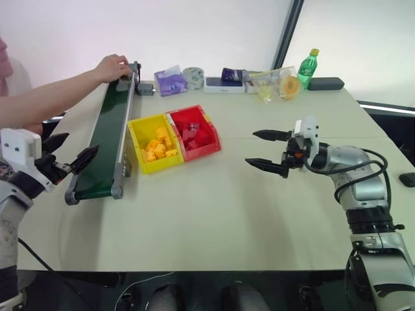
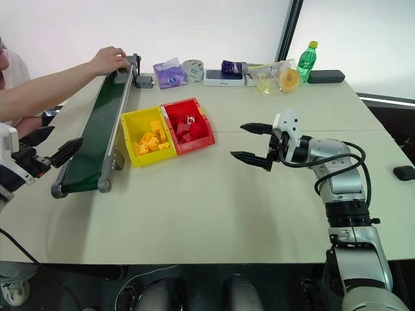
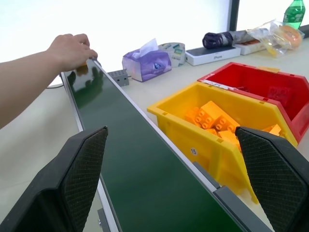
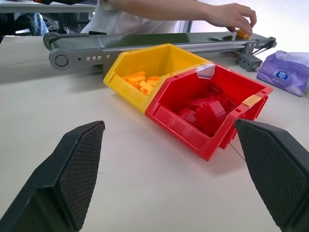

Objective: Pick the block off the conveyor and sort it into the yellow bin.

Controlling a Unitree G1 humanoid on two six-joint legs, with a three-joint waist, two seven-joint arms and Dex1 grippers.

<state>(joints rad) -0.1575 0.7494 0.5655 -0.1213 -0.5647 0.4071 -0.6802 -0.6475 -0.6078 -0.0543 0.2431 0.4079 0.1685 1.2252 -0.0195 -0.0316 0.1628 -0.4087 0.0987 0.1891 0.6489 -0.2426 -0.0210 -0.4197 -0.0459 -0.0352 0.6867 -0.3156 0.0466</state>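
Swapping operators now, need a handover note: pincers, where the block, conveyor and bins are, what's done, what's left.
Left pincer: open, empty, at the near end of the conveyor.
Right pincer: open, empty, above the table, to the right of the red bin.
Block: at the far end of the belt, under a person's hand, not yet released.
Yellow bin: beside the conveyor, touching the red bin, already holds yellow bricks.
Done: nothing for this block.
Left: wait for the block to come down the belt, pick it, probably with the left pincer, drop it in the yellow bin.
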